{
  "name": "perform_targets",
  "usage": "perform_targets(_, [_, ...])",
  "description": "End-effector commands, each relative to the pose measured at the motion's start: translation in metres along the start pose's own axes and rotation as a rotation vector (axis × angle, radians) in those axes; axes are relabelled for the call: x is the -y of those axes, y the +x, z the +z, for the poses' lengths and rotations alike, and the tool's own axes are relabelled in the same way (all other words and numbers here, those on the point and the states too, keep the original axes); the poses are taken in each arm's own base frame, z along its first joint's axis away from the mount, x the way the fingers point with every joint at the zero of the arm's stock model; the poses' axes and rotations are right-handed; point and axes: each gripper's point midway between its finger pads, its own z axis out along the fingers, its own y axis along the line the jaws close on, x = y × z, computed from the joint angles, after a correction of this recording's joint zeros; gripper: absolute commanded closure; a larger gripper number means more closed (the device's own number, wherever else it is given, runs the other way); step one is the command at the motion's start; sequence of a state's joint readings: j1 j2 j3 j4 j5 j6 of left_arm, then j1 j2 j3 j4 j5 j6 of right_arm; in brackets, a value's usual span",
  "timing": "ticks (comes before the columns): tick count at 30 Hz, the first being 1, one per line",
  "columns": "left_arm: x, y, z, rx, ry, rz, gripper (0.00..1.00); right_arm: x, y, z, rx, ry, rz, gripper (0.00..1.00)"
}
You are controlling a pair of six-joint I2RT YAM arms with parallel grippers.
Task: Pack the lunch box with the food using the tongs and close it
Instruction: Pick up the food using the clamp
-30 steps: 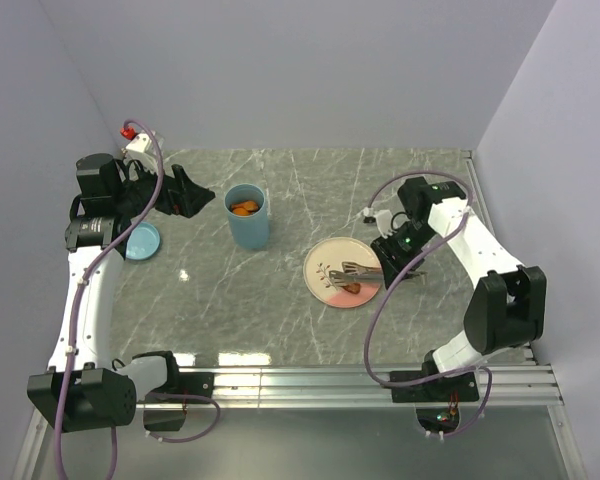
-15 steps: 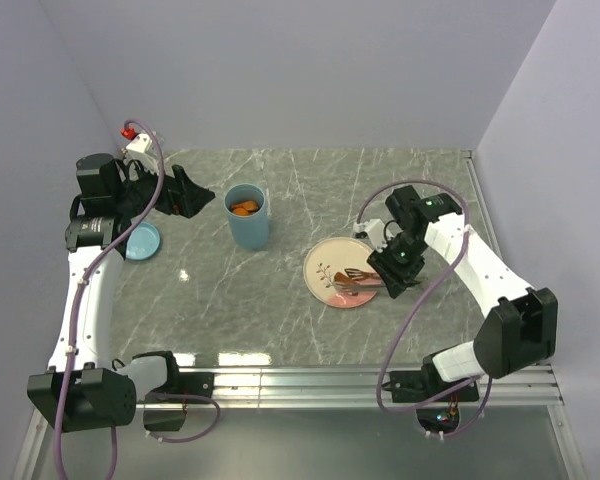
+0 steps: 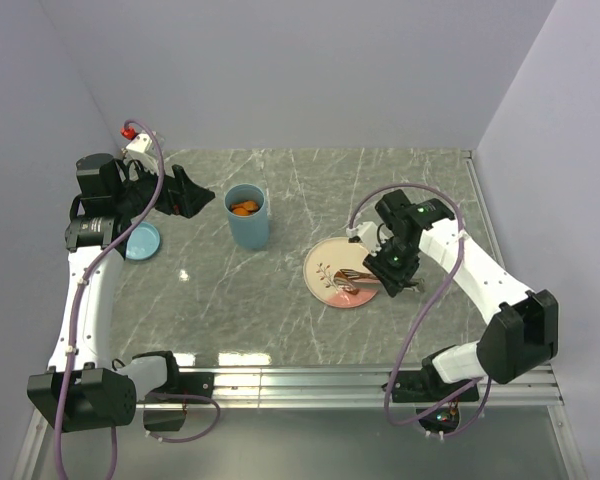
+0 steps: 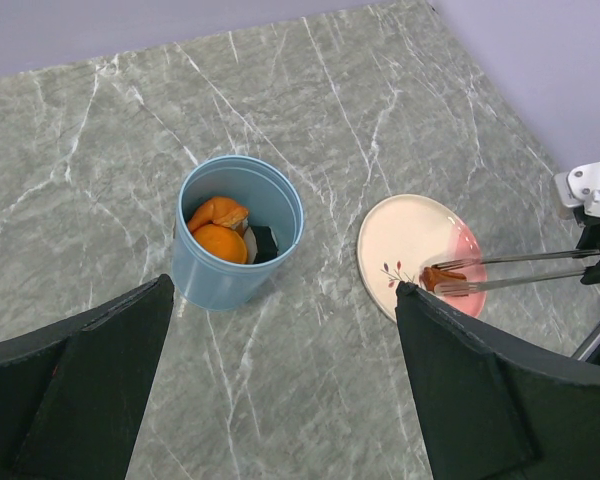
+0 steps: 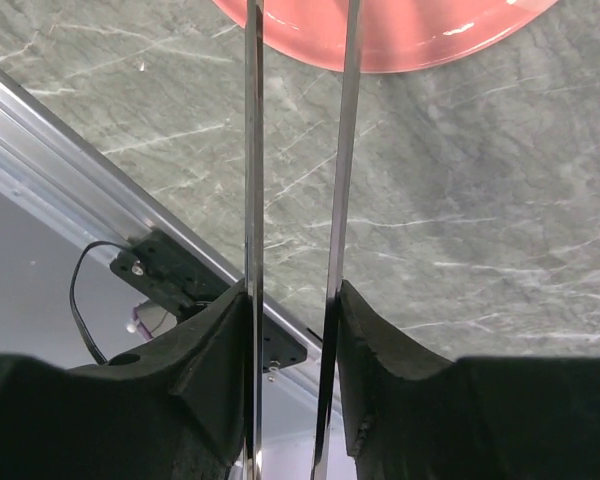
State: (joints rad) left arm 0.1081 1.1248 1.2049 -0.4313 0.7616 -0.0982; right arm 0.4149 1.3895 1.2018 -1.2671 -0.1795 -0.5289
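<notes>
The light-blue lunch box (image 3: 248, 218) stands open left of centre, with orange and dark food (image 4: 220, 230) inside. Its blue lid (image 3: 141, 241) lies at the far left. My right gripper (image 3: 394, 268) (image 5: 293, 300) is shut on the silver tongs (image 3: 365, 277) (image 5: 254, 150), one arm against each finger. The tong tips reach over the pink plate (image 3: 325, 262) (image 4: 405, 235) and sit on either side of a brown sausage piece (image 4: 440, 277) (image 3: 349, 284). My left gripper (image 3: 185, 190) (image 4: 280, 400) hangs open and empty, high above the table to the left of the lunch box.
An aluminium rail (image 3: 310, 380) runs along the near table edge, also seen in the right wrist view as a rail (image 5: 70, 140). A red and white plug (image 3: 132, 135) sits on my left arm's wrist. Walls close in the left, back and right sides.
My right arm has turned the tongs a little over the plate. The tong arms have drawn closer together. The left arm has not moved.
</notes>
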Motion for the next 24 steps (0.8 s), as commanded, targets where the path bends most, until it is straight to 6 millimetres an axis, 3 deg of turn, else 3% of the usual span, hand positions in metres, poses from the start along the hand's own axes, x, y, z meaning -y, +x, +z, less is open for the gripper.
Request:
perform_targets(1, [0.003, -0.013, -0.005, 0.036, -0.008, 0.033, 0.01, 0.003, -0.01, -0.005, 0.029, 0.019, 0.003, 0.66])
perform_targets(7, [0.003, -0.015, -0.005, 0.039, -0.009, 0.035, 0.01, -0.007, -0.028, -0.031, 0.123, -0.025, -0.003, 0.76])
perform_targets(13, [0.002, -0.018, -0.003, 0.044, -0.006, 0.028, 0.01, -0.015, -0.067, -0.075, 0.318, -0.05, -0.055, 0.79])
perform_targets(19, [0.001, -0.023, -0.001, 0.056, -0.007, 0.019, 0.0, -0.006, -0.132, -0.124, 0.548, -0.022, -0.094, 0.8])
perform_targets(20, [0.0, -0.024, 0.0, 0.057, -0.01, 0.018, 0.01, -0.004, -0.152, -0.146, 0.628, -0.005, -0.108, 0.8])
perform_targets(22, [-0.002, -0.025, 0.001, 0.056, -0.014, 0.004, 0.01, 0.002, -0.176, -0.15, 0.651, -0.008, -0.115, 0.8])
perform_targets(23, [-0.004, -0.024, 0.002, 0.055, -0.023, -0.004, 0.01, 0.005, -0.192, -0.17, 0.708, 0.021, -0.138, 0.8])
perform_targets(24, [-0.004, -0.024, 0.002, 0.056, -0.022, -0.008, 0.01, 0.01, -0.204, -0.164, 0.699, 0.016, -0.136, 0.8])
